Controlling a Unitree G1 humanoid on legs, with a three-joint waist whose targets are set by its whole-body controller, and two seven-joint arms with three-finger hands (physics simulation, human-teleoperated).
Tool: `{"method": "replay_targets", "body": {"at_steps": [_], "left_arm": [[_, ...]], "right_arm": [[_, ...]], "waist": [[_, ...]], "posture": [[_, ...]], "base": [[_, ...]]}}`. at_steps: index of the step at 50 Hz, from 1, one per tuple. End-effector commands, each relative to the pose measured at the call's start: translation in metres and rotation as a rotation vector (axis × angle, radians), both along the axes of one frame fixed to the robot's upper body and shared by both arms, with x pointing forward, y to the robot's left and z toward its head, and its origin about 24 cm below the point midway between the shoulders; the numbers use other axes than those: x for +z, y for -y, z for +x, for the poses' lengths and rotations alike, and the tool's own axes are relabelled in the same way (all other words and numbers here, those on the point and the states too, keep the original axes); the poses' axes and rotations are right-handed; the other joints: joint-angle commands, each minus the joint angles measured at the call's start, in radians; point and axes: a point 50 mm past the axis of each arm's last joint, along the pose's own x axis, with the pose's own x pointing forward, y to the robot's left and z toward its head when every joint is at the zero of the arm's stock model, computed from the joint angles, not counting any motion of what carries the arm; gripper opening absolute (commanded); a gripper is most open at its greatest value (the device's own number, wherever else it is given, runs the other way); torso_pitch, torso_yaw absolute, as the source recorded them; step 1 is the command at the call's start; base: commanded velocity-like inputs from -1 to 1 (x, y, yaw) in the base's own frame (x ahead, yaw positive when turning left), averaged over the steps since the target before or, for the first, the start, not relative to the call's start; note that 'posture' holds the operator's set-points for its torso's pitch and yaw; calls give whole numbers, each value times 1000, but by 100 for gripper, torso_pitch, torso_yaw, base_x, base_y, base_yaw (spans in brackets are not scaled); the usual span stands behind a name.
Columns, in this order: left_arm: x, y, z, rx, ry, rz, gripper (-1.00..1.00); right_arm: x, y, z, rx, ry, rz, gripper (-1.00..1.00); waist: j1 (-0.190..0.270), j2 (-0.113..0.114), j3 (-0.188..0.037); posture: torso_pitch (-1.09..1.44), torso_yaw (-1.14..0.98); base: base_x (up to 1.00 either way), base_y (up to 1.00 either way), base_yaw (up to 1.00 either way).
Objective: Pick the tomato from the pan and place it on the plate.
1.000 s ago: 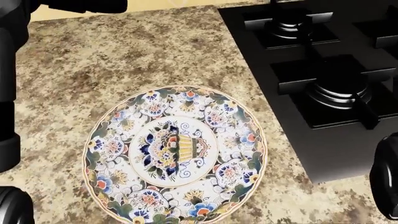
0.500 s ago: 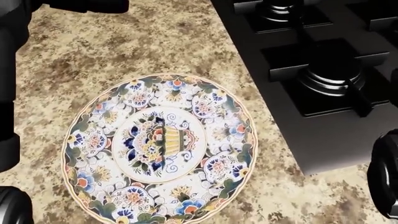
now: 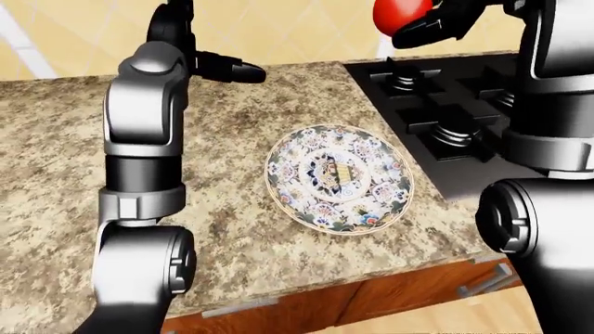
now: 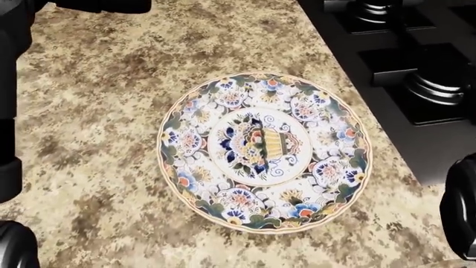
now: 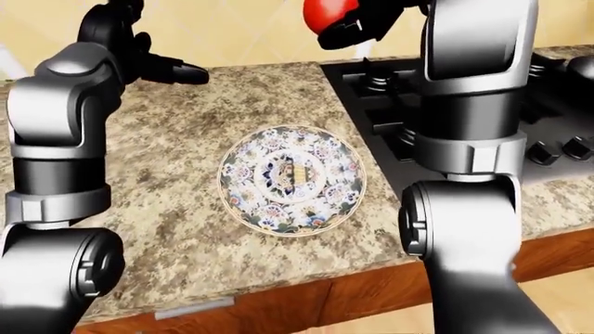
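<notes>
Right robot hand [image 5: 357,24]: you grip the tomato [image 5: 329,14] high, clear of the stove [image 3: 446,118].
Left robot hand [image 3: 218,66]: open, idle.
Plate [image 4: 264,151]: bare on tabletop [image 4: 96,139], awaiting tomato.

Cut-offs near the plate [image 4: 261,149]

Tomato [image 3: 399,14] above plate: top clipped by left-eye view's upper edge, right side hidden behind right hand [image 3: 436,21] fingers. Stove [image 4: 417,84] right of plate runs off head view. Pan partly in view, at right-eye view's right edge.

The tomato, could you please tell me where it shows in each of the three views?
Left-eye view: tomato at the top edge, right of centre, held in the right hand.
Right-eye view: top edge, centre.
Head view: not in it.
Shared landmark: the plate, below the tomato in both eye views.
</notes>
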Motion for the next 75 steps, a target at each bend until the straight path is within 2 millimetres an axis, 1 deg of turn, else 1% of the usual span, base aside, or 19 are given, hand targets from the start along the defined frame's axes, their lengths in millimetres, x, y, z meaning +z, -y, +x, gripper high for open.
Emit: {"method": "replay_targets", "body": {"at_steps": [1, 5, 9, 15, 21, 25, 31, 33, 37, 44, 49, 55, 60, 71, 75], "left_arm": [[27, 2, -8, -12, 116, 9, 100], [26, 3, -8, -12, 116, 9, 100], [24, 0, -6, -7, 113, 11, 100], [26, -3, -7, -1, 116, 8, 100], [26, -3, -6, -1, 114, 7, 100], [26, -3, -6, -1, 114, 5, 100], [25, -3, -6, -1, 114, 4, 100], [25, -3, -6, -1, 114, 6, 100], [25, -5, -6, 1, 113, 3, 100], [24, -4, -5, 2, 112, 6, 100], [25, -5, -6, 3, 113, 6, 100], [26, -6, -7, 4, 115, 5, 100], [25, -7, -6, 6, 114, 4, 100], [25, -6, -7, 4, 114, 4, 100], [25, -5, -7, 3, 114, 3, 100]], "right_arm": [[17, -1, -11, 11, 77, -24, -100], [8, -7, -10, 26, 58, -95, -100], [-2, -19, -6, 65, 29, -158, -100], [-3, -33, -5, 94, 26, -207, -100], [-15, -47, -3, 128, 1, -271, -100], [-16, -54, -5, 143, -6, -290, -100], [-22, -65, -12, 183, -31, -314, -100], [-28, -69, -14, 197, -44, -349, -100], [-34, -68, -15, 201, -71, -385, -100], [-45, -61, -24, 199, -126, -442, -100], [-56, -63, -28, 208, -170, -472, -100], [-58, -70, -33, 231, -186, -498, -100], [-64, -72, -37, 243, -206, -518, -100], [-61, -81, -47, 278, -203, -552, -100], [-48, -85, -42, 269, -149, -541, -100]], "waist": [[-1, 6, -35], [-3, 18, -38], [-7, 26, -43], [-12, 37, -48], [-14, 38, -51], [-15, 39, -56], [-16, 41, -58], [-17, 41, -59], [-20, 43, -60], [-22, 43, -56], [-25, 45, -54], [-30, 49, -51], [-33, 52, -48], [-35, 56, -47], [-36, 60, -47]], "posture": [[0, 0], [0, 0], [0, 0], [0, 0], [0, 0], [0, 0], [0, 0], [0, 0], [0, 0], [0, 0], [0, 0], [0, 0], [0, 0], [0, 0], [0, 0]], "base": [[0, 0, 0], [0, 0, 0], [0, 0, 0], [0, 0, 0], [0, 0, 0], [0, 0, 0], [0, 0, 0], [0, 0, 0], [0, 0, 0], [0, 0, 0], [0, 0, 0], [0, 0, 0], [0, 0, 0], [0, 0, 0], [0, 0, 0]]}}
